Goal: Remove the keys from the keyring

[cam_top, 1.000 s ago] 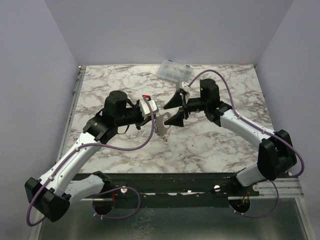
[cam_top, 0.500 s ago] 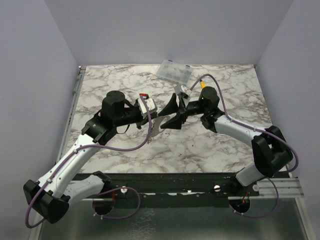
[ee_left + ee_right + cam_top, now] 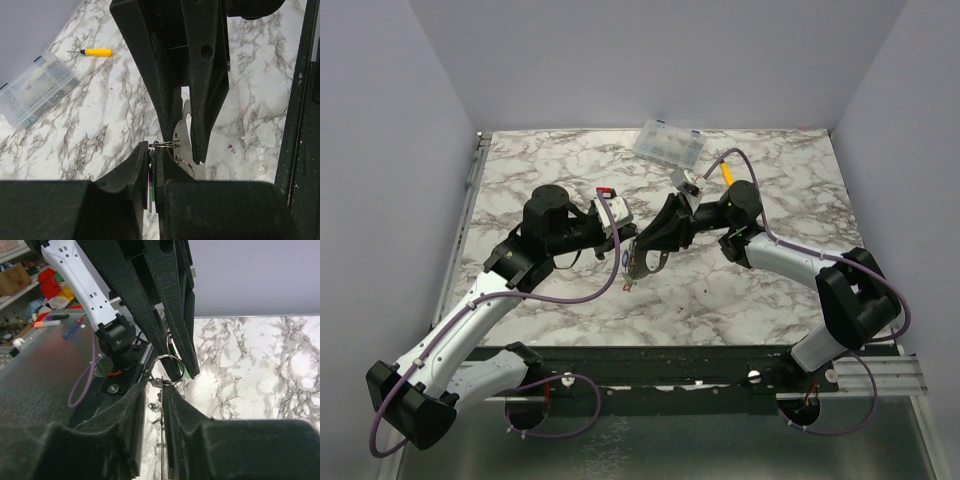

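Keyring (image 3: 181, 137), a flat grey-silver metal loop, looks light, stiff, slippery, best pinched flatwise; left pincer (image 3: 152, 157) clenches green-edged keys (image 3: 154, 175), right pincer (image 3: 156, 390) straddles it, grip unclear.

Bright, even light; soft shadows.

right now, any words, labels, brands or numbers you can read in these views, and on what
No readable text in any view.
clear compartment box: no legible label.
yellow-handled tool: no marking visible.
shelf clutter in the right wrist view: too blurred to read.
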You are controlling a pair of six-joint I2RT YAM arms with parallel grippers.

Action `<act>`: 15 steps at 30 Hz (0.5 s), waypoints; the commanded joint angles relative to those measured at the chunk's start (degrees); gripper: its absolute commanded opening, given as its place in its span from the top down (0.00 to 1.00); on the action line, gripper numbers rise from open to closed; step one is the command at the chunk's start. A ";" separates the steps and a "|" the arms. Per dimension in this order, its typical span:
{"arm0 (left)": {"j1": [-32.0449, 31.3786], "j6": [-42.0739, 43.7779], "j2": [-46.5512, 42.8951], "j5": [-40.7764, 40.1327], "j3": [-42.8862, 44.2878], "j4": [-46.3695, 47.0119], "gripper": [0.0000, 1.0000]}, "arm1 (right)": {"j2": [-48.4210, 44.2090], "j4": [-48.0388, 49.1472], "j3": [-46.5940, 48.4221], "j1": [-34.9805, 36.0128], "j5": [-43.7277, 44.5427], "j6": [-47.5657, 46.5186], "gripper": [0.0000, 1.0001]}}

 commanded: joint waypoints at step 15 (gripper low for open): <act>-0.20 33.31 -6.91 3.42 -2.98 -9.78 1.00 | -1.59 -6.95 1.68 -0.63 -8.38 -1.22 0.41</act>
